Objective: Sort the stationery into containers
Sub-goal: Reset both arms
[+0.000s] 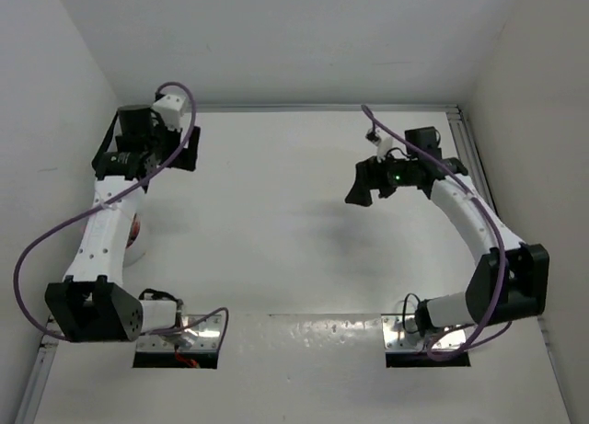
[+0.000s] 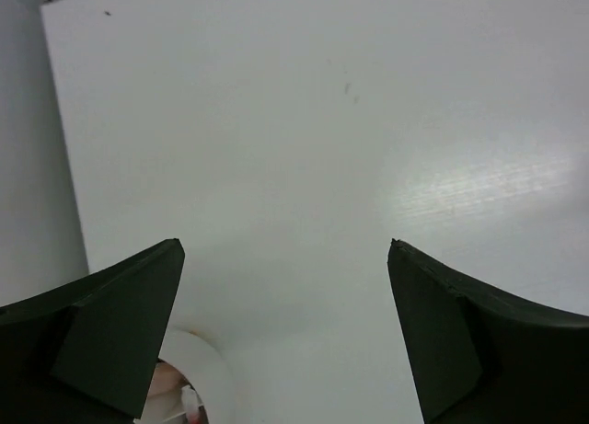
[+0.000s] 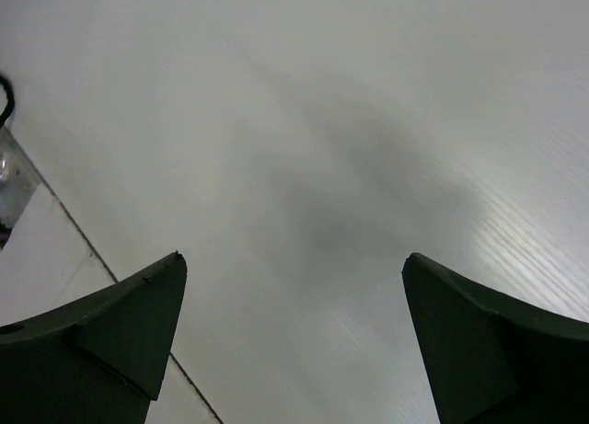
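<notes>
The tub point(image 2: 210, 364), with something pink inside, shows just under the near edge of the left gripper's point(image 2: 285, 249) left-hand jaw. Its 2 jaws stand wide apart over the table point(image 2: 276, 120). The right gripper's point(image 3: 294, 258) 2 jaws also stand wide apart, only table between them.

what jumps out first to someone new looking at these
Two white arms with looping purple cables reach over the white table, the left gripper and right gripper both wide open and holding nothing. A round white tub peeks out beneath the left arm, something pinkish inside.
</notes>
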### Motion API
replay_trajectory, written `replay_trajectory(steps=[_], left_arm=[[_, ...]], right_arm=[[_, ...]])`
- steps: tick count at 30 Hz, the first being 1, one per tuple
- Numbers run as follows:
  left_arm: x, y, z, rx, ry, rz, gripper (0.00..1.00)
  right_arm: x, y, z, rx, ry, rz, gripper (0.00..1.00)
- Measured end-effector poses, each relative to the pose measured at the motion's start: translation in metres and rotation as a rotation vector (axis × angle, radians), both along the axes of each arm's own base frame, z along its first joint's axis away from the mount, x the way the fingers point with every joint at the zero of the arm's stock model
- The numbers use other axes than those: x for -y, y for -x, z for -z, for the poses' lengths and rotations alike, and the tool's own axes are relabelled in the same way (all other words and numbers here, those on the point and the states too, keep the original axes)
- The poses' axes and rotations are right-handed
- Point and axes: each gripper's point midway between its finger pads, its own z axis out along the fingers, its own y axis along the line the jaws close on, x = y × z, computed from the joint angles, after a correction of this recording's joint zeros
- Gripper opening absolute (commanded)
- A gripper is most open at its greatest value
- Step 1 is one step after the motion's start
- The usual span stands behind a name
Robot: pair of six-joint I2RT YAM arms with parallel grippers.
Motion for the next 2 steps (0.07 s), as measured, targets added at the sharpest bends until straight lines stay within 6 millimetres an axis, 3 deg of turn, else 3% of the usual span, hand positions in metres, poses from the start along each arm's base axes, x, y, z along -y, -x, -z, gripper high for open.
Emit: replay_trajectory(steps=[2], left_arm=[[0.0121, 0.0024, 0.0112, -0.026, 0.004, 0.039, 1.00]], right_arm=[[0.0166, -0.0020, -0.0070, 0.023, 0.003, 0.064, 0.99]])
